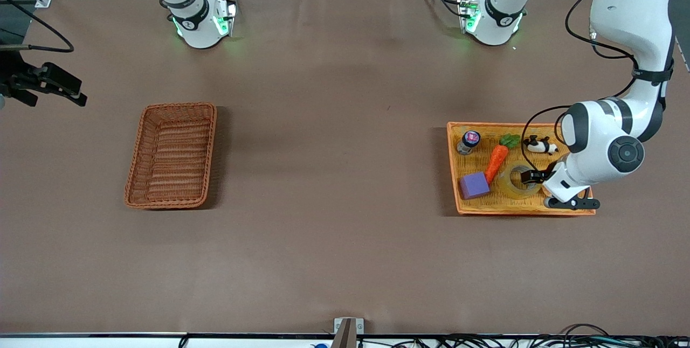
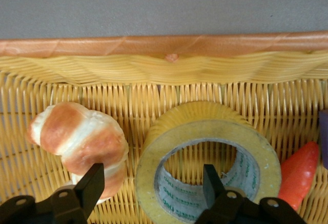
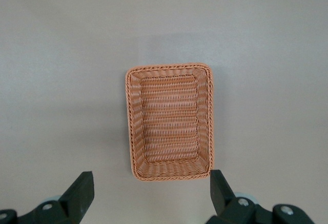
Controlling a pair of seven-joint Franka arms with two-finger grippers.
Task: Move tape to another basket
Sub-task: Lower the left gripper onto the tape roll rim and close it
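Note:
The tape (image 1: 506, 182), a yellowish ring with a grey core, lies flat in the orange-yellow tray (image 1: 517, 208) at the left arm's end of the table. My left gripper (image 1: 531, 177) is low over the tray and open. In the left wrist view the left gripper (image 2: 153, 168) is still above the tape (image 2: 205, 131), one finger over the core and the other over a croissant (image 2: 79, 139). The reddish-brown basket (image 1: 178, 105) stands empty toward the right arm's end. My right gripper (image 3: 151, 175) is open and empty, high over the basket (image 3: 169, 67).
The tray also holds a carrot (image 1: 497, 160), a purple cube (image 1: 474, 185), a panda toy (image 1: 540, 146) and a small jar (image 1: 469, 142). The tray's rim (image 2: 164, 45) rises close to the tape. The black device with cables (image 1: 46, 84) at the right arm's end is my right gripper.

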